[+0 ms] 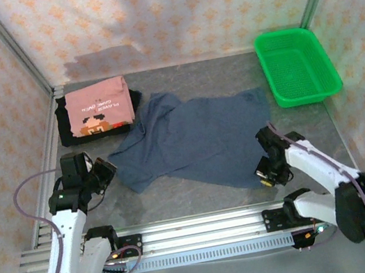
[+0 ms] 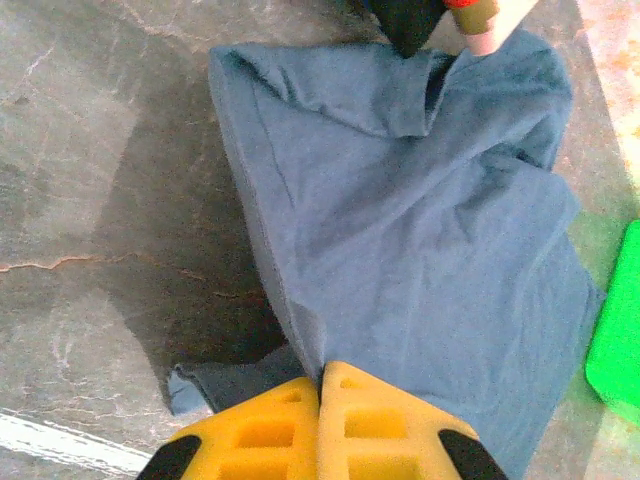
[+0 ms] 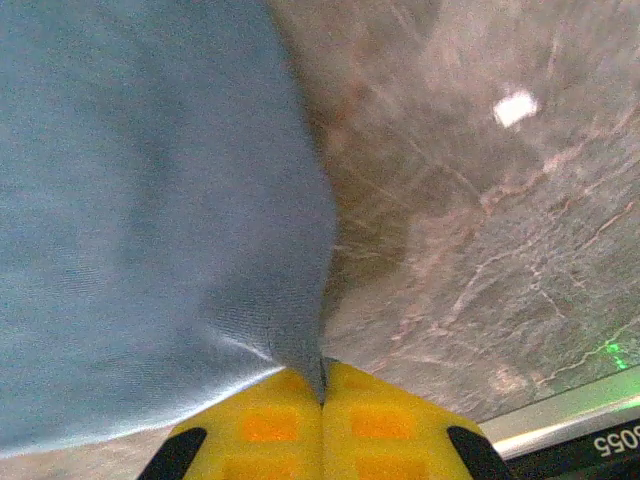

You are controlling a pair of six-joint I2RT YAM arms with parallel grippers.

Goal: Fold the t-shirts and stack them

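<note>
A slate-blue t-shirt (image 1: 194,141) lies rumpled on the table (image 1: 165,197), left of a green basket (image 1: 296,65). The left gripper (image 2: 322,372) has its jaws clamped on the edge farthest from the basket. The right gripper (image 3: 322,378) has its jaws pinched shut on the hem nearer the basket. A folded pink t-shirt (image 1: 98,107) rests on a black t-shirt (image 1: 67,132), well left of the basket.

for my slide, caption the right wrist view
Right tool pinched shut on an edge of the slate-blue t-shirt, grey stone-patterned table beside it
</note>
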